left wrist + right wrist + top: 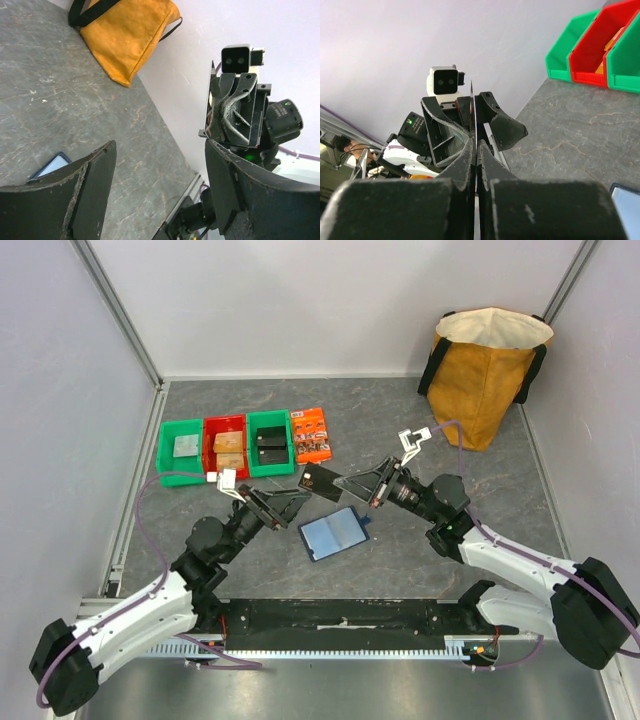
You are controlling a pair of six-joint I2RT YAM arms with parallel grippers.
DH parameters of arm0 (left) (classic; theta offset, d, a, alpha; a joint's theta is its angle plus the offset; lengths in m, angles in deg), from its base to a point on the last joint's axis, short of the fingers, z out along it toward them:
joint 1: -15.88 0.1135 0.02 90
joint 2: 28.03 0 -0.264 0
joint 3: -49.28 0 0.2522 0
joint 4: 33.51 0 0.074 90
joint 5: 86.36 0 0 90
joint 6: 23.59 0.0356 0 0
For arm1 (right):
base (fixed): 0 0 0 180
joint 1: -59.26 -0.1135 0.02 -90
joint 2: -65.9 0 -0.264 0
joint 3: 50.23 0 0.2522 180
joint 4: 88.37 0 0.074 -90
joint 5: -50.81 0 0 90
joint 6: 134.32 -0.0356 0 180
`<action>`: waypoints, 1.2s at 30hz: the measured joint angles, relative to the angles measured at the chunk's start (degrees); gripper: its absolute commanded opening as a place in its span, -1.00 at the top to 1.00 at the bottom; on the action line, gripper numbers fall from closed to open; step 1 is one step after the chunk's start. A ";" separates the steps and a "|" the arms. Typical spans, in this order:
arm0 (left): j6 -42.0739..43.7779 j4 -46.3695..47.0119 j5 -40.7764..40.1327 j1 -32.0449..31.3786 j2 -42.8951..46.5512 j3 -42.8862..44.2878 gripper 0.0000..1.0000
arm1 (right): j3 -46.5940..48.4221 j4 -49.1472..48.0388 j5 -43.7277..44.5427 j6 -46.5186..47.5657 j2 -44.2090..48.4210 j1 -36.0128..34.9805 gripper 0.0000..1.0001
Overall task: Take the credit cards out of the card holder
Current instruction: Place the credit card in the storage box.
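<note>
The card holder (332,533) lies open on the table between the arms, its pale blue sleeves up; one corner shows in the left wrist view (52,166). My right gripper (347,483) is shut on a thin dark credit card (318,478) and holds it in the air above the table. The right wrist view shows that card edge-on (472,107) between the closed jaws (477,145). My left gripper (298,502) is open and empty, just left of the card, with its fingers (507,127) facing the right gripper. Its open jaws (160,150) frame bare table.
A green bin (181,448), a red bin (226,445) and a second green bin (270,440) stand in a row at the back left, with an orange printed packet (312,434) beside them. A yellow bag (487,370) stands at the back right.
</note>
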 measured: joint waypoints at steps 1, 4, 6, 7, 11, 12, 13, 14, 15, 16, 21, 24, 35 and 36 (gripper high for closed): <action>-0.79 1.38 -0.02 0.00 -0.83 -0.15 -0.52 | -0.13 -0.37 0.42 -0.35 0.00 -0.09 1.00; -3.06 5.68 0.02 0.00 -3.10 -0.68 -0.46 | -0.55 -1.64 1.81 -1.01 0.00 -0.39 1.00; -4.02 8.09 0.17 0.00 -4.22 -1.01 -0.45 | -1.20 -2.54 2.97 -1.49 0.02 -0.68 1.00; -4.48 9.11 0.28 -0.02 -4.81 -1.09 -0.44 | -1.68 -2.82 3.76 -1.90 0.04 -0.81 1.00; -5.84 10.86 0.44 -0.02 -5.95 -1.29 -0.43 | -2.95 -3.65 5.55 -2.84 0.26 -0.98 1.00; -6.19 11.39 0.42 -0.02 -6.10 -1.42 -0.42 | -3.13 -4.07 5.95 -3.04 0.31 -1.09 1.00; -6.49 11.82 0.39 0.00 -6.25 -1.55 -0.41 | -3.23 -4.28 6.19 -3.17 0.31 -1.14 1.00; -6.82 12.28 0.35 0.00 -6.40 -1.66 -0.41 | -3.34 -4.52 6.38 -3.34 0.31 -1.22 1.00; -7.08 12.72 0.33 0.00 -6.56 -1.73 -0.41 | -3.48 -4.79 6.58 -3.41 0.31 -1.29 1.00; -7.34 13.07 0.35 0.00 -6.75 -1.75 -0.40 | -3.61 -4.98 6.75 -3.48 0.31 -1.38 1.00; -8.66 13.94 0.39 0.00 -7.58 -1.81 -0.40 | -4.66 -5.86 8.26 -4.22 0.31 -1.60 1.00; -9.79 14.86 0.39 0.00 -7.69 -1.92 -0.40 | -5.31 -6.05 9.27 -4.50 0.33 -1.62 1.00; -13.62 17.68 0.37 -0.02 -8.98 -2.43 -0.36 | -6.23 -6.56 11.37 -5.49 0.31 -1.68 1.00; -14.08 17.70 0.37 -0.02 -9.70 -2.43 -0.33 | -6.23 -7.32 11.32 -5.88 0.13 -1.73 1.00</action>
